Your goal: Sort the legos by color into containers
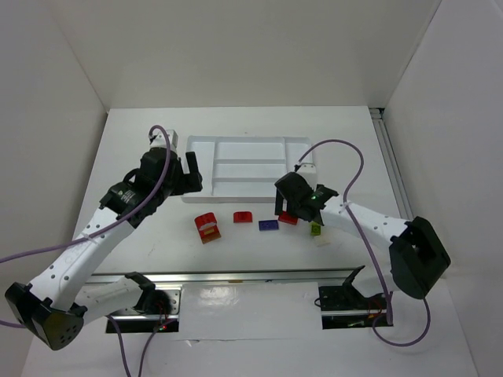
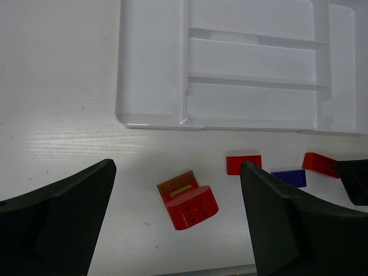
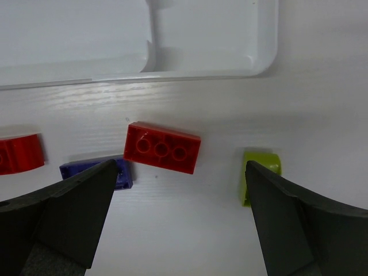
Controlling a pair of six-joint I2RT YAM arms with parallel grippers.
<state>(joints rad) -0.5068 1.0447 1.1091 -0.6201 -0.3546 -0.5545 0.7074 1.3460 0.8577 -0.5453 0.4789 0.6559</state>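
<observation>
A: While both arms are out over the table (image 1: 134, 141), what's the L side look like?

B: Left gripper (image 1: 192, 173): jaws wide apart, nothing betw. them. Sits by the near-left corner of the tray (image 1: 244, 137).

A: And the legos?

B: All on the table, in a loose row just on the near side of the tray. L to R: round-topped red lego (image 2: 192, 208) w/ an orange-brown lego (image 2: 174, 183) touching its far edge, both seen betw. the fingers in the left wrist cam. Then small red lego (image 1: 242, 217), blue lego (image 1: 268, 225), oblong red lego (image 3: 163, 148), lime lego (image 3: 260, 171), & a cream lego (image 1: 322, 240) just on the near side of the lime one.

A: R side?

B: Right gripper (image 1: 288, 207) also spread apart, holding nothing. It's over the oblong red lego, which lies flat betw. the fingers in its wrist cam; blue one by one finger, lime by the other. Can't tell how high above the table it is.
</observation>
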